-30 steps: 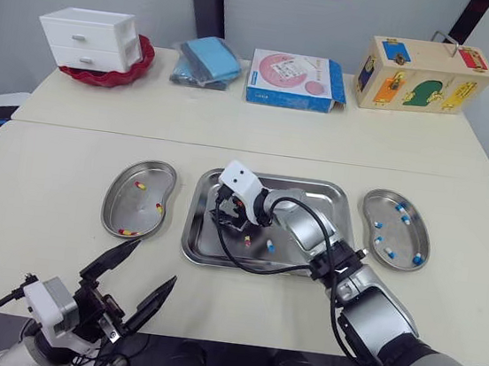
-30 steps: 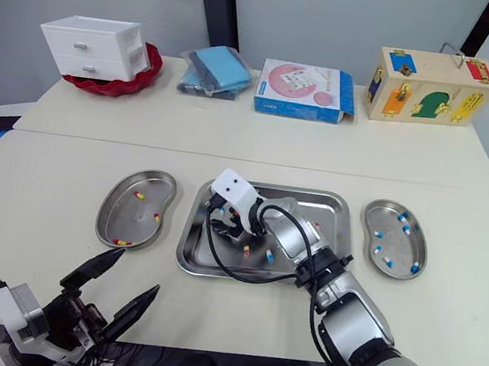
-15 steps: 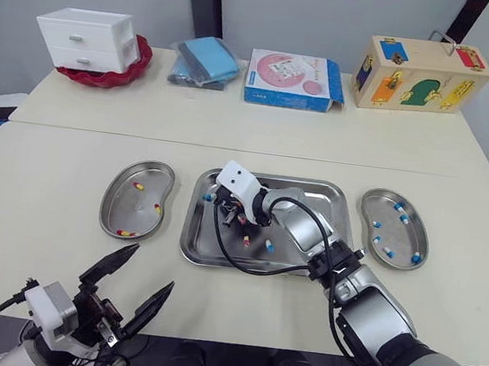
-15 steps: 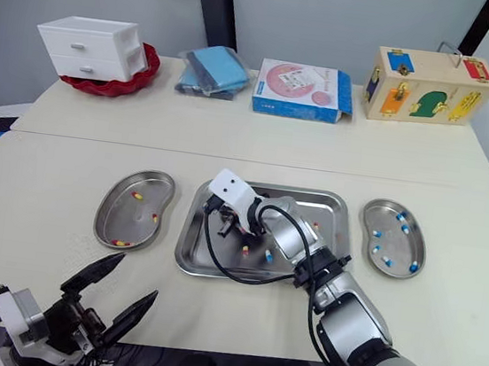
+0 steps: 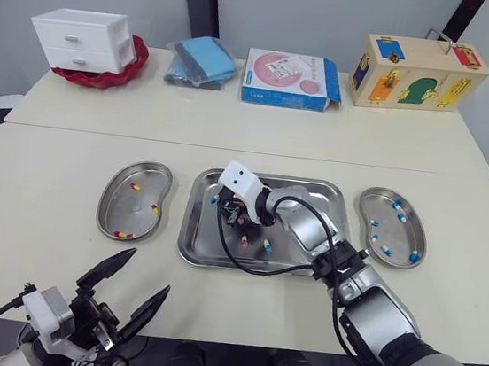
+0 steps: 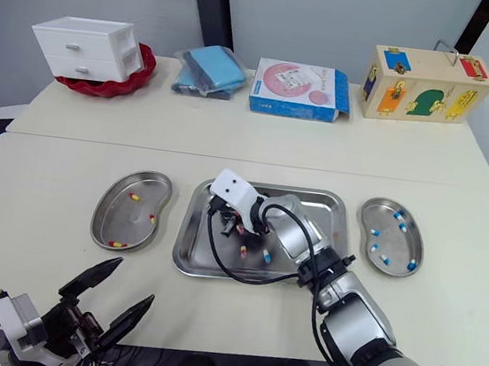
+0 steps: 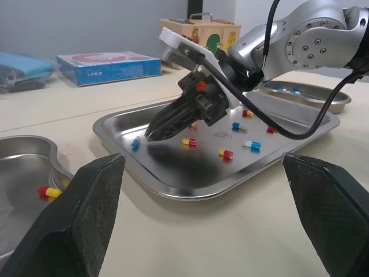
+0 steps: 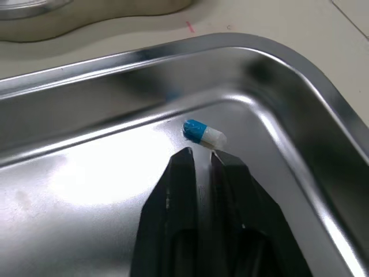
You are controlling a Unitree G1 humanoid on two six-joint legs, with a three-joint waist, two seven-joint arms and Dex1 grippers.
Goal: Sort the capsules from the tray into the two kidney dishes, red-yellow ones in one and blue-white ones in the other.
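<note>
Right tool [image 8: 200, 153], tips together, beside blue-white capsule [image 8: 204, 132] near tray [image 8: 291, 130] wall; left tool [image 5: 143, 272] apart.

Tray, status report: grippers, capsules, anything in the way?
Right gripper shut, empty, tips just short of a blue-white capsule in a corner of the tray. Left gripper open, low, off the tray. Nothing blocking.

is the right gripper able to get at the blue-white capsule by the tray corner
Probably yes: the right gripper hangs just short of the blue-white capsule, nothing between them, and the capsule lies clear of the tray wall. The shut fingers would have to open first.
</note>
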